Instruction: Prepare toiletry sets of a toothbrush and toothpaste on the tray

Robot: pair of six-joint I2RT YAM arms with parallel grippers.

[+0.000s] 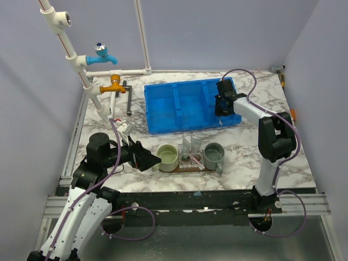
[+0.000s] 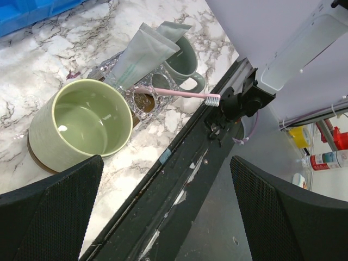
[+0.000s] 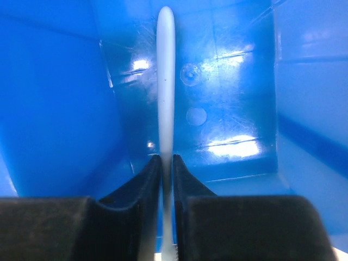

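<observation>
1. Toothbrush in hand: the pale toothbrush (image 3: 166, 81) is pinched by its handle in the right gripper (image 3: 167, 160), jaws clenched on it. It sits inside the right compartment of the blue bin (image 1: 179, 109), toward the far edge of the table (image 1: 244, 144).
2. Step in hand, as I judge it: lift this brush out of the bin and carry it to the tray (image 1: 182, 168).
3. Do it well: raise it straight up until it clears the bin wall. The grip is thin and narrow, so go slowly or the brush may swivel between the jaws.
4. Aim for the grey-green mug (image 1: 213, 155) end of the tray, on the side of the table's right edge. Come in from above and avoid the leaning toothpaste tubes (image 2: 141, 54).
5. Left gripper (image 2: 166, 163): jaws spread wide and holding nothing, just beside the light-green cup (image 2: 81, 122) on the side of the table's left edge. It is best parked there, out of the drop path.
6. Tray location: middle of the table's near edge, under the cups.
7. Counts:
   - Toothbrushes: two, the pale one plus the pink toothbrush (image 2: 174, 93), which lies across a clear glass holder (image 2: 147, 106) on the tray.
   - Toothpaste tubes: two, between the cups.
   - Cups: two.
   - Tray: one.
   - Bin: one, with three compartments.
8. Progress guess: the tubes and one brush are on the tray, and the second brush is not yet there.
</observation>
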